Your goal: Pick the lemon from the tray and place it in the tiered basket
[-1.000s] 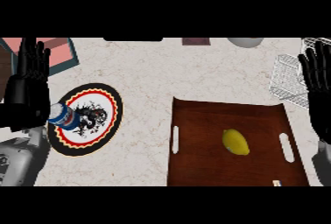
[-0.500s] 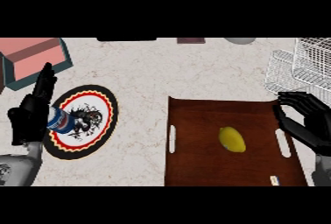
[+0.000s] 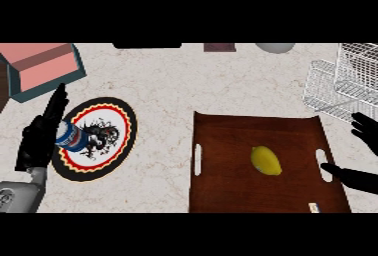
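Head view: the lemon lies on its side near the middle of the brown tray, a little toward the right-hand handle slot, with bare wood all round it and nothing touching it. The tray sits on the pale table, and the white wire tiered basket stands just beyond the tray's far right corner.

The right robot hand comes in at the right edge, spread open and holding nothing. Its thumb lies over the tray's right rim and its fingers are held apart above it, so the lemon is well to the left of the gap between them, not in it. The left robot hand stands edge-on at the left with its fingers straight and pressed together, beside the patterned plate. I cannot tell whether it touches the small blue, white and red can on that plate.

The lemon should be light and stiff enough to bear a squeeze. Its smooth oval shape is likely to roll or slip out endways, so the safest hold is probably across its thick middle, thumb on one long side and fingers on the other. The basket's wire looks open enough that the fruit should be set down rather than let fall.

Counted: one lemon, one tray, one tiered basket, one plate, one can, one pink box at the far left, one grey round thing at the top edge, and two robot hands.
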You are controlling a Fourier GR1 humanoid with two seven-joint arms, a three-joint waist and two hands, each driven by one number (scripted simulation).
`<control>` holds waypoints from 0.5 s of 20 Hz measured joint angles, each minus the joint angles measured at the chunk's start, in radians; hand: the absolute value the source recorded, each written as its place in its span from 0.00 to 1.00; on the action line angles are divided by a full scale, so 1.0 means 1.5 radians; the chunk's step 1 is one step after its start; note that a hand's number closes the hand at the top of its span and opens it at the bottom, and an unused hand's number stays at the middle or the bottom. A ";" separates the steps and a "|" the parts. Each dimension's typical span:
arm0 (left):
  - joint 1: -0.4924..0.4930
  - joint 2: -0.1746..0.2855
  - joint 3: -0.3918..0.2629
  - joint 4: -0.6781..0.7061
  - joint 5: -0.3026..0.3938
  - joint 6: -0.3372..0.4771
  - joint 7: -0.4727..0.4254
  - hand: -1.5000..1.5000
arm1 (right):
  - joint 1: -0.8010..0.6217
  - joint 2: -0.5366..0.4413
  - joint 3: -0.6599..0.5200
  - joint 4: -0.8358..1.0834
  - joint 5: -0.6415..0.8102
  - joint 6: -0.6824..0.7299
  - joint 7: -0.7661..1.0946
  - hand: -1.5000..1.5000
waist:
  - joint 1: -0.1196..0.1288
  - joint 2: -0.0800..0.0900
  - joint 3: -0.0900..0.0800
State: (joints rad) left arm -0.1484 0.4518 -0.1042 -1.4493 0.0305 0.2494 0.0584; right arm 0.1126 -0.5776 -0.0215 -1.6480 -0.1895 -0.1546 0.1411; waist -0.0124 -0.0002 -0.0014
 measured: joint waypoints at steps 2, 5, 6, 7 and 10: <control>0.006 -0.006 -0.007 -0.005 -0.004 0.000 -0.002 0.50 | -0.003 -0.057 0.016 -0.022 0.013 0.045 0.045 0.00 | 0.005 -0.001 -0.001; -0.004 -0.016 -0.016 -0.003 -0.011 0.003 0.004 0.50 | -0.022 -0.128 0.041 -0.059 0.022 0.111 0.122 0.00 | 0.008 0.000 -0.001; -0.005 -0.017 -0.016 -0.005 -0.013 0.004 0.006 0.50 | -0.033 -0.146 0.047 -0.068 0.020 0.133 0.145 0.00 | 0.010 0.000 -0.001; -0.006 -0.016 -0.014 -0.005 -0.013 0.001 0.008 0.50 | -0.044 -0.160 0.055 -0.076 0.021 0.150 0.171 0.00 | 0.011 0.000 -0.001; -0.013 -0.016 -0.011 -0.007 -0.017 -0.004 0.018 0.50 | -0.086 -0.173 0.086 -0.115 0.027 0.177 0.267 0.00 | 0.013 0.000 0.000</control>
State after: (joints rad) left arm -0.1676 0.4281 -0.1206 -1.4598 0.0045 0.2433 0.0851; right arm -0.0162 -0.8378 0.1078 -1.8206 -0.1485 0.1104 0.5416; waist 0.0072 0.0000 -0.0020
